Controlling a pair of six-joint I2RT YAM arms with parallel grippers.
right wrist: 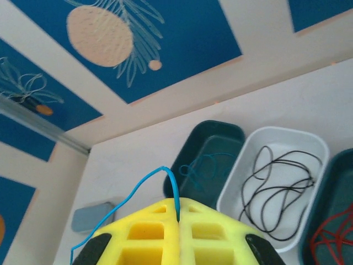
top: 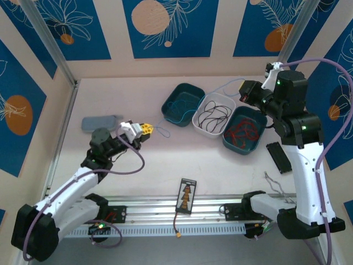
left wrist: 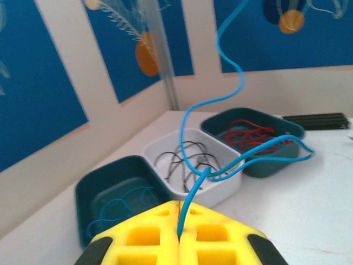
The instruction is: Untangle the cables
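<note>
Cables (top: 242, 132) sit mostly sorted: blue in the left teal tray (top: 185, 85), black in the white tray (top: 207, 131), red in the right teal tray (top: 237, 149). One blue cable (left wrist: 192, 200) is strung between both arms. The left gripper (left wrist: 179, 234) pinches one end, and the right gripper (right wrist: 177, 215) clamps the other. Its long axis runs left to right across the trays, climbing toward the right gripper, slack looping near the left gripper.

grey pad (top: 102, 122) | left teal tray (top: 190, 87), white tray (top: 216, 96), right teal tray (top: 242, 151) abreast | black strip (top: 278, 157) | card (top: 187, 195)
</note>
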